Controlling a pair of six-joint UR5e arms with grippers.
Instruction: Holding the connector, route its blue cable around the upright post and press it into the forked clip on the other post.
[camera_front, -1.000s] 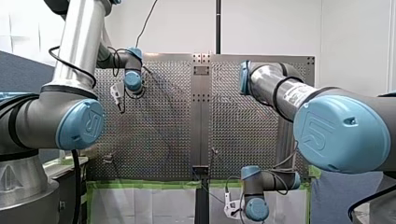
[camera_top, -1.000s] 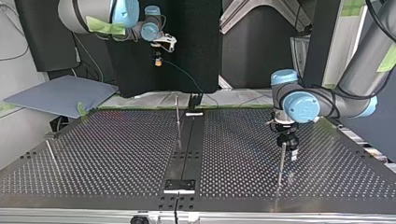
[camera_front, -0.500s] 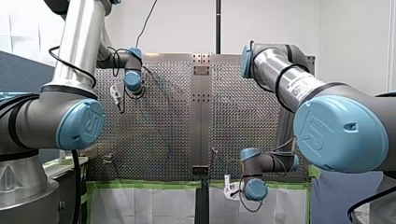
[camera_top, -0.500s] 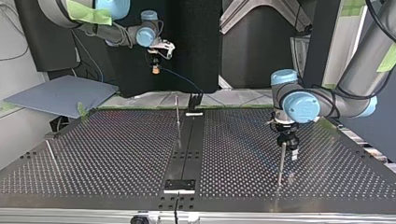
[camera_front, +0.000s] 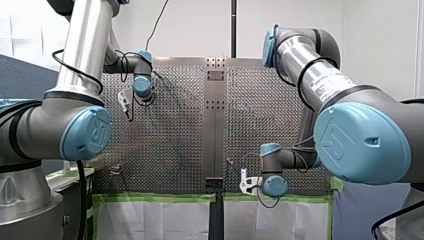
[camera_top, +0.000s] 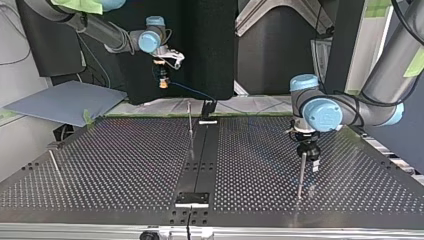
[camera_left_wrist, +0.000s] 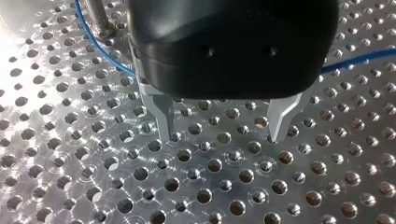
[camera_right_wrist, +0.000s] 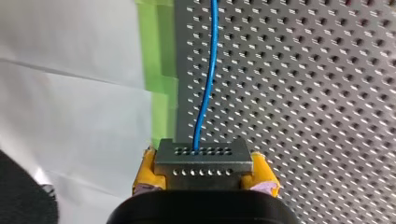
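Note:
My right gripper (camera_right_wrist: 201, 184) has its yellow pads shut on a grey connector (camera_right_wrist: 201, 161). A blue cable (camera_right_wrist: 208, 70) runs ahead from it over the perforated table (camera_right_wrist: 303, 93). In the top view that gripper (camera_top: 161, 82) hangs off the table's far edge, and the cable (camera_top: 192, 90) trails toward the middle post (camera_top: 190, 125). My left gripper (camera_left_wrist: 223, 135) stands open just above the plate, nothing between its metal fingers (camera_left_wrist: 163, 116). The cable (camera_left_wrist: 100, 51) passes behind it near a post's base (camera_left_wrist: 98, 18). In the top view it (camera_top: 307, 150) sits over the right-hand post (camera_top: 301, 175).
A black strip (camera_top: 200, 160) runs down the table's middle. A thin rod (camera_top: 54, 162) leans at the top view's left, and a grey-blue board (camera_top: 65, 100) lies beyond the table there. Green tape (camera_right_wrist: 159, 93) lines the table edge under my right gripper.
My right gripper has carried the connector lower and slightly leftward in the top view, upward toward the table's edge in the front view. My left arm has not moved.

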